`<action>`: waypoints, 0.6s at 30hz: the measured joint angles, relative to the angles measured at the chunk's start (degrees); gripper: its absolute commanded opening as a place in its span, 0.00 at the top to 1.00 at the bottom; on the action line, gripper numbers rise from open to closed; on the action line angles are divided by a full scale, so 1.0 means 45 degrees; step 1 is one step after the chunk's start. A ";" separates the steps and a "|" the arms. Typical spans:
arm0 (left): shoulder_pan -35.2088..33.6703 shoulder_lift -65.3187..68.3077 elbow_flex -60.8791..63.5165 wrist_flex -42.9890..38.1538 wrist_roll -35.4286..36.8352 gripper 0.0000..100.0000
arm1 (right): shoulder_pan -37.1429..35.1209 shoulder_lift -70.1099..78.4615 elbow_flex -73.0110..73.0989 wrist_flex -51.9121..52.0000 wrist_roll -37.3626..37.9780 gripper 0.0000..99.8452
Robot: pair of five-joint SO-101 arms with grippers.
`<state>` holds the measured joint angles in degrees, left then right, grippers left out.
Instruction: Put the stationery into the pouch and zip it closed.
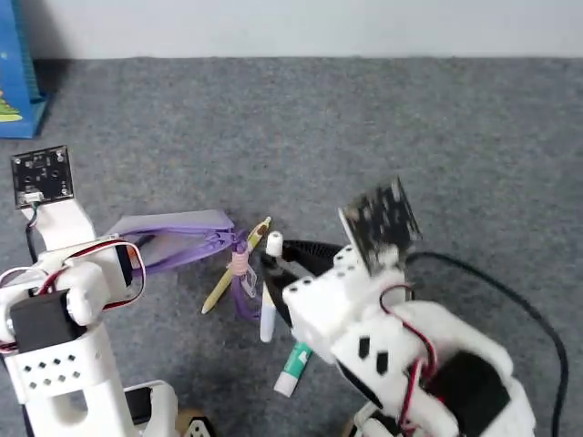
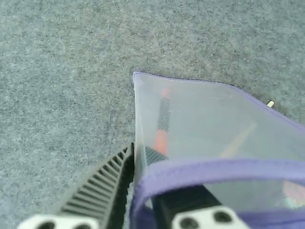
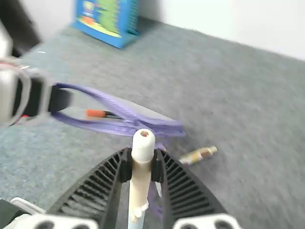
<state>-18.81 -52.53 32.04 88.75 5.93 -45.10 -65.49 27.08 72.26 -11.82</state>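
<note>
Currently mid-load, by my read. Left gripper point(image 2: 138, 160) is clamped on the edge of the translucent, purple-trimmed fabric pouch point(image 2: 200, 119), one jaw outside the wall and one inside the mouth. That lifts one lip off the grey carpeted table point(image 1: 383, 127). The arm is acting as a fixture that holds the opening apart. In the right wrist view the two lips are widest at the clamp and converge at the end nearest the right arm. An orange-and-black pen point(image 2: 162, 126) is already inside, visible through the wall.

Right gripper point(image 3: 142, 162) is closed narrow on a slim white plastic pen point(image 3: 143, 140), pinched just below its capped end, with the cap poking out past the jaw tips. In the high view it sits just beside the pouch's narrow end, not yet lined up for insertion.

Out on the table:
- A yellow ballpoint pen point(image 1: 223, 284) lies diagonally by that narrow end. I can't tell if it touches the pouch.
- A green-and-white marker point(image 1: 293, 369) lies near the right arm.

Judgement: one item is in, one is in the claw, two are left, and the zip is not yet started. The next move needs the white pen carried toward the wide part of the gap, because the near end looks too tight. The risk is snagging a lip and pulling the pouch out of the clamp.
</note>
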 measured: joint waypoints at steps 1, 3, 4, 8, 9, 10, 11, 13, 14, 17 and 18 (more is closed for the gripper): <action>0.0000 0.0000 0.0000 0.0000 0.0000 0.99 | -0.0137 -0.0567 0.0586 -0.0508 0.0156 0.99; 0.0000 0.0000 0.0000 0.0000 0.0000 0.99 | -0.0215 -0.1739 0.1856 -0.1719 0.0508 0.99; 0.0000 0.0000 0.0000 0.0000 0.0000 0.99 | -0.0254 -0.2266 0.2462 -0.2383 0.0703 0.99; 0.0000 0.0000 0.0000 0.0000 0.0000 0.99 | -0.0313 -0.3927 0.4278 -0.5197 0.1153 0.99; 0.0000 0.0000 0.0000 0.0000 0.0000 0.99 | -0.0488 -0.4161 0.4396 -0.5822 0.1172 0.99; 0.0000 0.0000 0.0000 0.0000 0.0000 0.99 | -0.0703 -0.4357 0.4435 -0.6369 0.1192 0.99; 0.0000 0.0000 0.0000 0.0000 0.0000 0.99 | -0.0938 -0.4591 0.4474 -0.6857 0.1231 0.99; 0.0000 0.0000 0.0000 0.0000 0.0000 0.99 | -0.1368 -0.4630 0.4454 -0.7853 0.1231 0.99; 0.0000 0.0000 0.0000 0.0000 0.0000 0.99 | -0.1504 -0.4591 0.4474 -0.8342 0.1231 0.99; 0.0000 0.0000 0.0000 0.0000 0.0000 0.99 | -0.1797 -0.4571 0.4474 -0.9670 0.1231 0.99; 0.0000 0.0000 0.0000 0.0000 0.0000 0.99 | -0.1797 -0.4611 0.4532 -1.0061 0.1231 0.99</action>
<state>-18.81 -52.53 32.04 88.75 5.93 -53.19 -86.24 47.47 26.99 -6.29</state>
